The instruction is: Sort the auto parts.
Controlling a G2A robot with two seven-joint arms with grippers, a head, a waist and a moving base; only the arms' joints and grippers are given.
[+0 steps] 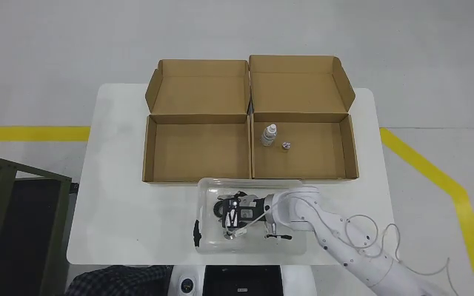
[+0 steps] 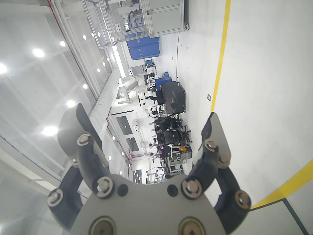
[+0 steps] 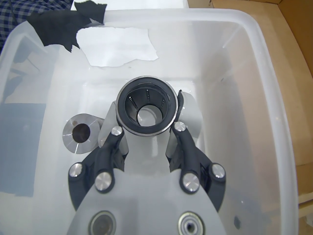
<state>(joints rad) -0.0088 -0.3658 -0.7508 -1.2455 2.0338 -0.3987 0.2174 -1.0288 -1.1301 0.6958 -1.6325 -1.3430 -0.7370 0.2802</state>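
A clear plastic bin (image 1: 252, 182) stands at the table's front edge. My right gripper (image 1: 235, 212) is inside it, shut on a black cylindrical bearing (image 3: 130, 105) with a fingertip on each side of its metal rim. In the right wrist view the gripper (image 3: 148, 110) holds the bearing with its bore open toward the camera. A silver metal cylinder (image 3: 78, 133) lies on the bin floor right beside one finger. My left gripper (image 2: 146, 113) is open and holds nothing, pointing out at the room.
Two open cardboard boxes sit behind the bin, the left box (image 1: 196, 152) and the right box (image 1: 304, 152). The right one holds a small white bottle-shaped part (image 1: 269, 134) and a tiny part (image 1: 286, 146). A torn black scrap (image 3: 61, 25) hangs on the bin's rim.
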